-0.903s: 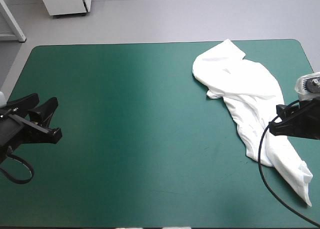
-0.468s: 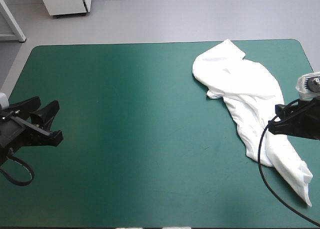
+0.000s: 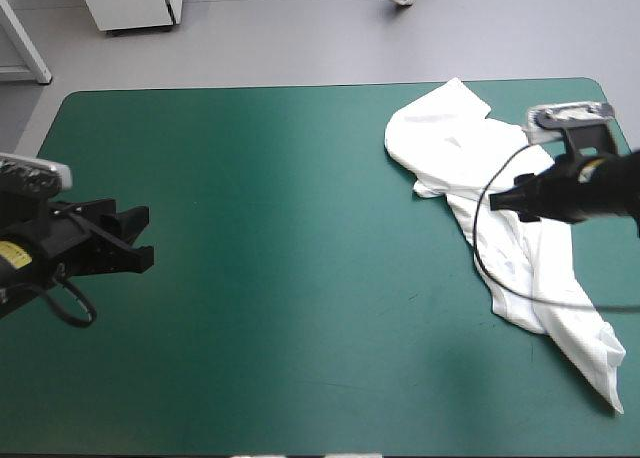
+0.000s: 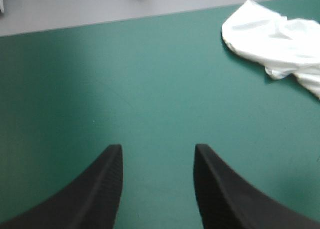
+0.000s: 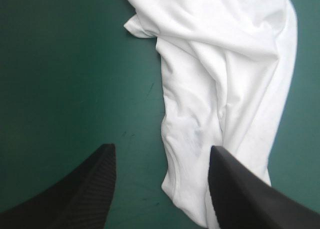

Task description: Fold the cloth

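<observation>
The white T-shirt (image 3: 450, 138) lies in a long, crumpled heap on the right side of the tabletop (image 3: 280, 178). Its long way runs from close to the far edge down toward the near right corner. The wide, bunched part is at the far end. The thin tail is at the near end, by the right edge.

The right gripper (image 3: 505, 200) is the nearer one by a lot. It hangs over the inner edge of the heap, and its fingers (image 5: 235, 189) are spread wide with nothing in them. From its wrist, one finger is above the white cloth and the other is above bare teal-green cover. The heap's inner edge runs between them, and most of the T-shirt (image 5: 225, 54) lies just ahead.

The left gripper (image 3: 140, 240) sits by the left edge, well apart from the cloth. Its fingers are spread too and hold nothing. From its wrist, only the bunched far end of the T-shirt (image 4: 270, 34) shows, far ahead and off to one side.

Nothing lies between either gripper and the cloth. I think the right arm only needs to drop down to grab it, but the left arm must cross the whole tabletop first.
</observation>
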Controlling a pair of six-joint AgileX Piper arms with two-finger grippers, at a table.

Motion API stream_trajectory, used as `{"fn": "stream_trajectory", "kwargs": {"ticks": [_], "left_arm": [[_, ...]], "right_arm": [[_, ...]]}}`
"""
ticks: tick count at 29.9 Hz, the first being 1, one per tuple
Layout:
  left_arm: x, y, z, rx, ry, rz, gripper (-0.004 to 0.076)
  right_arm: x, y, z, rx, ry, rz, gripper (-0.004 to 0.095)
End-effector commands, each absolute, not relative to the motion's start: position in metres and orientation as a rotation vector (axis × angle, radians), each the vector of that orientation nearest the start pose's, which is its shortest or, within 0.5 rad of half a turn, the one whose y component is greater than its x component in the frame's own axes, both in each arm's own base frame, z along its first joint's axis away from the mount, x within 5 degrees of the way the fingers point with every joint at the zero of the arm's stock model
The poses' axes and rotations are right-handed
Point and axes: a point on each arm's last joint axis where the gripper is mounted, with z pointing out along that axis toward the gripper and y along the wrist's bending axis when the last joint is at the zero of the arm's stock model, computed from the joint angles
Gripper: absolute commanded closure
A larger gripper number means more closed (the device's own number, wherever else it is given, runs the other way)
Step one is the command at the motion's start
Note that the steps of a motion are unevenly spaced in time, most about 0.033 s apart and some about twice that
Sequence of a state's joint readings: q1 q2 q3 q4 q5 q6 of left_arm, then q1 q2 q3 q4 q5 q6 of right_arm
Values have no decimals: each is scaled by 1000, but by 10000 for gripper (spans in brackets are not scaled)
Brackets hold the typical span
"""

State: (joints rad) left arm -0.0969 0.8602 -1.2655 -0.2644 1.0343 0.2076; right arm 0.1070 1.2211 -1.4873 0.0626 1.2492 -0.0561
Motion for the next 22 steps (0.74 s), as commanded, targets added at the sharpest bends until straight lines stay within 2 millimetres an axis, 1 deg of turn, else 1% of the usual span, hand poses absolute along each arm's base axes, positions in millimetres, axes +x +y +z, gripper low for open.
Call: {"fn": "stream_trajectory", "kwargs": {"ticks": [1,3,6,7,9,11,13,15,20,22], "left_arm": [[161,-38,459,332,2104,-274,395],[176,-40,457,359,2150,-274,392],[193,-42,459,382,2170,-270,378],[197,-43,460,386,2174,-269,373],[204,-44,462,388,2179,-275,363],[207,-45,462,390,2186,-283,363],[208,-45,462,390,2187,-283,363],[209,-45,462,388,2185,-282,363],[211,-45,463,380,2167,-294,363],[213,-47,463,373,2159,-324,363]], "right_arm": [[284,41,430,-204,2485,164,361],[318,48,425,-206,2493,207,359],[361,52,419,-203,2484,212,359],[372,53,419,-208,2472,210,359],[394,52,409,-196,2480,206,359],[407,45,399,-173,2496,198,359],[415,32,389,-130,2523,186,359],[420,15,381,-70,2542,192,357],[421,-26,366,47,2578,245,357],[420,-35,354,69,2610,267,357]]}}
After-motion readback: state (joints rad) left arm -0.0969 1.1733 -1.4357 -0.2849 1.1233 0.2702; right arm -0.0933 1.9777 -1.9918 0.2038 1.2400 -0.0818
